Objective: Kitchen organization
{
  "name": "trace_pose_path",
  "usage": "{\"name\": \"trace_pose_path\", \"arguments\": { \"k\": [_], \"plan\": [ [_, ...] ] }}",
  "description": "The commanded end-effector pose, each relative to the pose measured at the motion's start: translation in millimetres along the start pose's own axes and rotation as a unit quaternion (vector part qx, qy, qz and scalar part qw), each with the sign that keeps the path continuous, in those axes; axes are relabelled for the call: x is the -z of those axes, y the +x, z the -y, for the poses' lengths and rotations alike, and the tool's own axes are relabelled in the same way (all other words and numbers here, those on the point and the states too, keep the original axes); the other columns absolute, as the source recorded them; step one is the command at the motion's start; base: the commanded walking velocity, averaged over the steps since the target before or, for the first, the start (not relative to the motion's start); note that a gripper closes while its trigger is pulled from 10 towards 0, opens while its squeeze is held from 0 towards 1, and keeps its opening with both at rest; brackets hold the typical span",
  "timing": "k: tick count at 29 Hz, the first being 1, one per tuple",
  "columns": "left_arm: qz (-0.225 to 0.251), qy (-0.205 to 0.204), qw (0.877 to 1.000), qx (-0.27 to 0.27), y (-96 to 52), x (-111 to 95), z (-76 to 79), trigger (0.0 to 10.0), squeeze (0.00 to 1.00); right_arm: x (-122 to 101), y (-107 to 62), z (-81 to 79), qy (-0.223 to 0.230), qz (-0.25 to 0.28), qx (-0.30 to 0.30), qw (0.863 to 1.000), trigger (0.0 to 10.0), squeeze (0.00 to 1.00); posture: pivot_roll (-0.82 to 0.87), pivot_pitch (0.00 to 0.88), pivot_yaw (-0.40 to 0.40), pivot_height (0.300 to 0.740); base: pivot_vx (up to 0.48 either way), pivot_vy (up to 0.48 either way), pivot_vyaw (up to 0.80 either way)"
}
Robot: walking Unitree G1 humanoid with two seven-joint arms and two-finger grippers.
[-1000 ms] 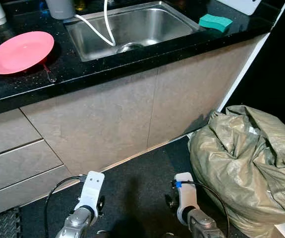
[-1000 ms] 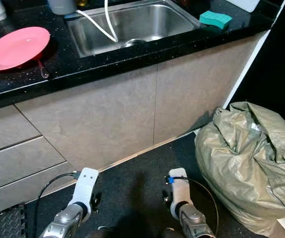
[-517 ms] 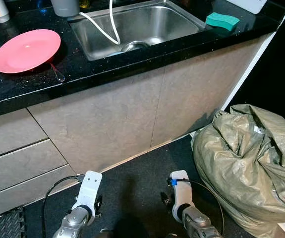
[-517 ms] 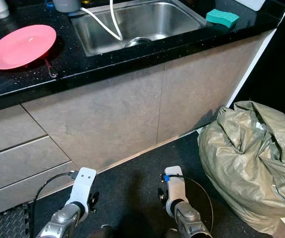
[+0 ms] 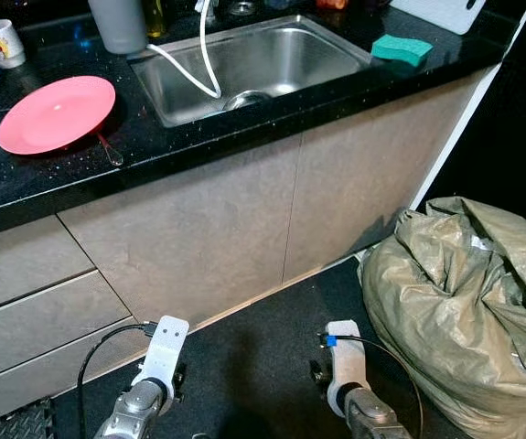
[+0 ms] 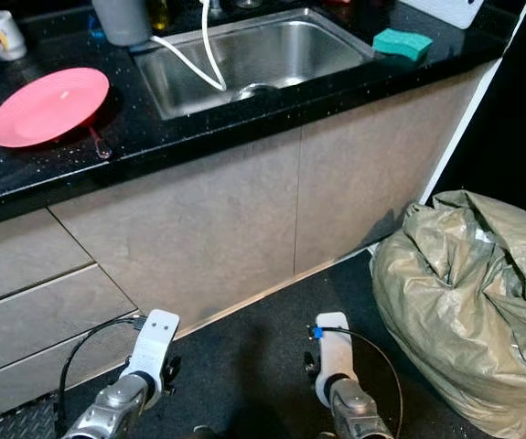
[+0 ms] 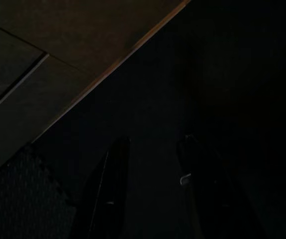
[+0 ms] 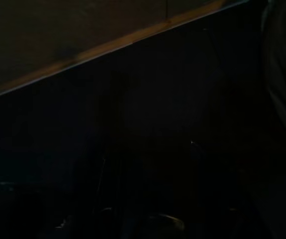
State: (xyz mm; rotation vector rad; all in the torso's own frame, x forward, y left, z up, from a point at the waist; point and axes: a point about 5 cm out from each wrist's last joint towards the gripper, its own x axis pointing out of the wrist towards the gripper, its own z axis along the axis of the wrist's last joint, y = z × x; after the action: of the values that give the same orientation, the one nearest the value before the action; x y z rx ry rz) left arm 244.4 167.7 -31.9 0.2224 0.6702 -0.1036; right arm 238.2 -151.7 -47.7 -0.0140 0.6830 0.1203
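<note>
Approach step: I face black speckled worktop (image 5: pixel 198 137). Left claw (image 7: pixel 152 199) slightly parted, empty; right claw (image 8: pixel 147 189) also empty. Next: probably raise arm toward round pink plate (image 5: pixel 57 113), left of steel sink (image 5: pixel 253 64).

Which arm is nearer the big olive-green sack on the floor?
Right. The right arm hangs low just beside the sack, on its left; the left arm hangs further off, below the drawers.
</note>
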Motion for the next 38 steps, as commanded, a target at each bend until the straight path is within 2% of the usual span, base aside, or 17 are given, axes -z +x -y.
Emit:
{"name": "trace_pose_path", "arguments": {
  "k": [1, 6, 12, 16, 38],
  "plan": [
    [-0.015, 0.002, 1.000, -0.002, -0.7, 7, -1.1, 10.0, 0.00, 5, -0.9, -2.2, -0.001, -0.010, 0.000, 1.000, 10.0, 0.00, 0.00, 0.078, 0.044, 0.740, 0.000, 0.000, 0.00],
    [-0.015, 0.002, 1.000, -0.013, -0.1, 8, -1.6, 10.0, 0.00, 4, -0.4, -2.8, -0.005, -0.007, -0.005, 1.000, 10.0, 0.00, -0.01, 0.081, 0.034, 0.740, 0.000, 0.000, 0.00],
    [-0.003, 0.011, 1.000, -0.010, -1.0, 7, 7.6, 10.0, 0.00, 3, -0.6, -0.3, -0.024, -0.009, -0.013, 1.000, 10.0, 0.00, -0.01, 0.101, 0.001, 0.740, 0.000, 0.000, 0.00],
    [0.000, 0.011, 1.000, -0.011, -1.1, 6, 8.0, 10.0, 0.00, 3, -0.3, -1.9, -0.028, -0.011, -0.022, 0.999, 10.0, 0.00, 0.00, 0.114, -0.005, 0.740, 0.000, 0.000, 0.00],
    [0.009, 0.012, 1.000, -0.003, 0.5, -1, 9.7, 10.0, 0.00, 2, -0.1, -1.8, -0.005, -0.009, -0.020, 1.000, 10.0, 0.00, 0.02, 0.131, 0.015, 0.740, 0.000, 0.000, 0.00]
  ]
}}
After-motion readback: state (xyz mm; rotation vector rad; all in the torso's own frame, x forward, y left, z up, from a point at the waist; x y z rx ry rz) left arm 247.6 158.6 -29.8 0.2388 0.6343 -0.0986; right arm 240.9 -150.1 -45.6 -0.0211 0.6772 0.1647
